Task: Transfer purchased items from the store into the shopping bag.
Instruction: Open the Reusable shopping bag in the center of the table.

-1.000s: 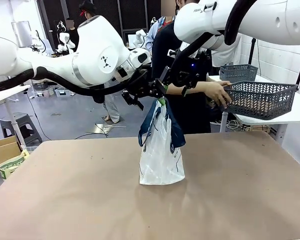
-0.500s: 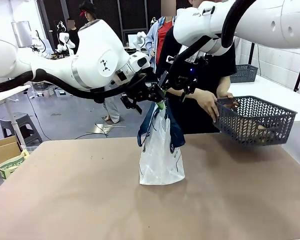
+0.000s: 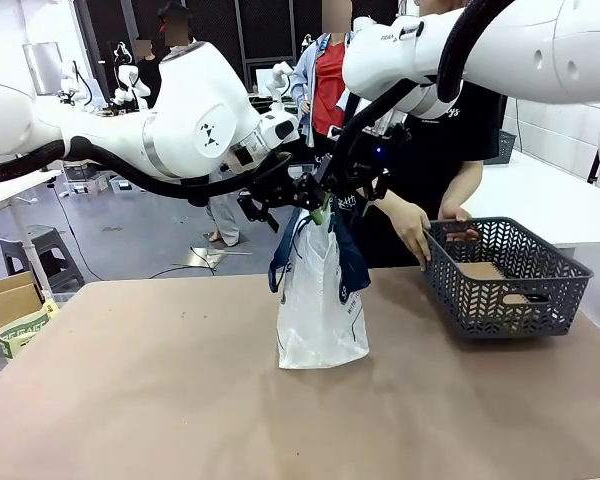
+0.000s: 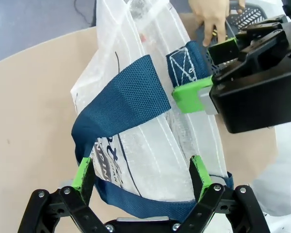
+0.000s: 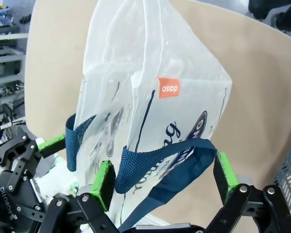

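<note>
From the front, the shopping bag stood upright near the table's middle, its bottom on the brown top and its navy handles lifted to where both arms met above it; the left arm came in from the left and the right arm reached across from the upper right, so the left gripper and right gripper hung just beside each other over the bag's mouth. To the right, apart from the bag, the grey lattice basket sat on the table with a flat brown piece lying inside it; the other goods in it were too unclear to tell. The person's hand held the basket's left rim.

The wrist views gave what the front could not, namely the grips. In the left wrist view the left gripper's fingers were spread wide, one navy strap running down to one finger and around beneath both, draped rather than pinched; the right gripper's green pad lay against the other strap. In the right wrist view its own fingers also stood wide apart, a strap slung across between them, with an orange tag on the bag's whitish wall.
</note>
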Tool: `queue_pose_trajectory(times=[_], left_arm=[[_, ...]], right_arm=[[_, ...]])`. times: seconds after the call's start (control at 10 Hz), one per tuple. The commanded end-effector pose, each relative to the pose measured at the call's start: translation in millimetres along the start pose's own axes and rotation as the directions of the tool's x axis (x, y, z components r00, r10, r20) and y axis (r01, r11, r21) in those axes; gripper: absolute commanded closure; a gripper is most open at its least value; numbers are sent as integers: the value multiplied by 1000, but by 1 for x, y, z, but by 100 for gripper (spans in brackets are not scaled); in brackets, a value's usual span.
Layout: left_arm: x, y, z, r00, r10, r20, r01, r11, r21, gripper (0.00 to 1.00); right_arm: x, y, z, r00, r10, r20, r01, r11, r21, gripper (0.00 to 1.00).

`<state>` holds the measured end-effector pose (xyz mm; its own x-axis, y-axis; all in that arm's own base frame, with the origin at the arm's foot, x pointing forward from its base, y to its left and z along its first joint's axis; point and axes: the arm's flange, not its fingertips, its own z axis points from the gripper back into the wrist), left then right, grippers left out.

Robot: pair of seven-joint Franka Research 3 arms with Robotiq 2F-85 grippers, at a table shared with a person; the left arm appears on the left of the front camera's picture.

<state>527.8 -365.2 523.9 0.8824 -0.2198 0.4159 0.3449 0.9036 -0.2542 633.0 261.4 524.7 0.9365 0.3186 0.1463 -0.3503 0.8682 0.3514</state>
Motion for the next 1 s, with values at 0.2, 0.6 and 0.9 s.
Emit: queue_pose_trajectory(times=[0.2,0.6,0.9], left_arm=[[-1,1,-1,1000,-9,-4,9,1000,18,0],[-3,0,1,1000,-18,0,18,999,45,60],[-6,2,5,1000,-1,20,0,999,45,100]], right_arm=[[0,7,-16,998,41,-51,-42,999,-19,0],[-12,10,-23,995,94,-25,-93,995,26,56],[-19,7,-22,997,76,-13,-75,996,42,100]])
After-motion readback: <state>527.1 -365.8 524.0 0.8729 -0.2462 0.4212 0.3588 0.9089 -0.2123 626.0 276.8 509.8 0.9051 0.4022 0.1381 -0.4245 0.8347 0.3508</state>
